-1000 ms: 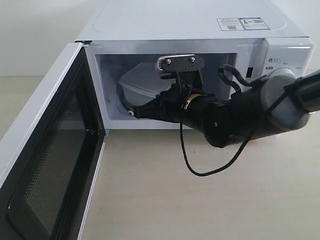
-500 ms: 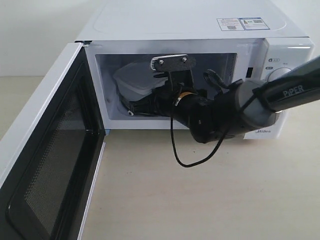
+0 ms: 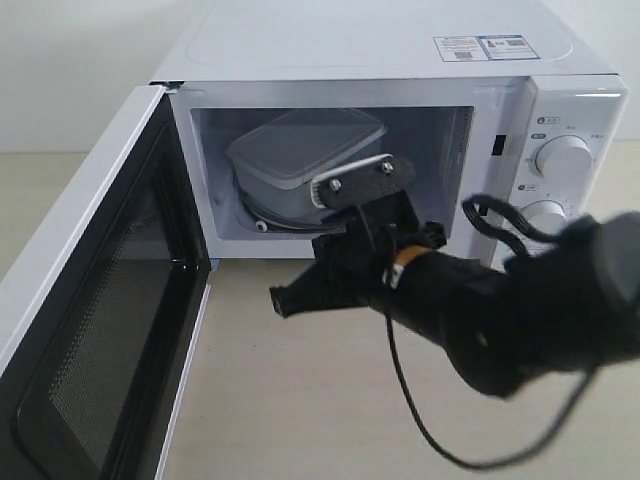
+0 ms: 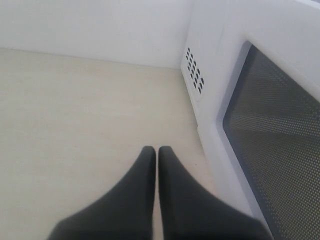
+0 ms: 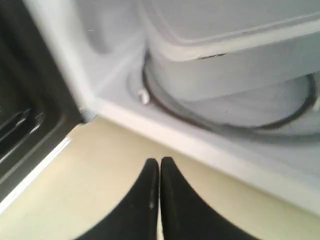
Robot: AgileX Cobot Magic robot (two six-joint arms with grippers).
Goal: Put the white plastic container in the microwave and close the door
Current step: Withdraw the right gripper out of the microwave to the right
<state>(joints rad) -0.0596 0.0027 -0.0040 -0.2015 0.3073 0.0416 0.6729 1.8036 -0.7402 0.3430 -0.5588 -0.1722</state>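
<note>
White plastic container [image 3: 300,150] sits in microwave [image 3: 380,45]; right pincer [image 3: 281,300] now withdrawn outside, closed, empty; left pincer [image 4: 156,150] closed, empty.

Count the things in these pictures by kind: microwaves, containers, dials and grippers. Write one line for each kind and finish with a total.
Microwave: 1
White plastic container: 1
Dials: 2, upper dial and lower dial
Grippers: 2, left gripper and right gripper
Total: 6
</note>
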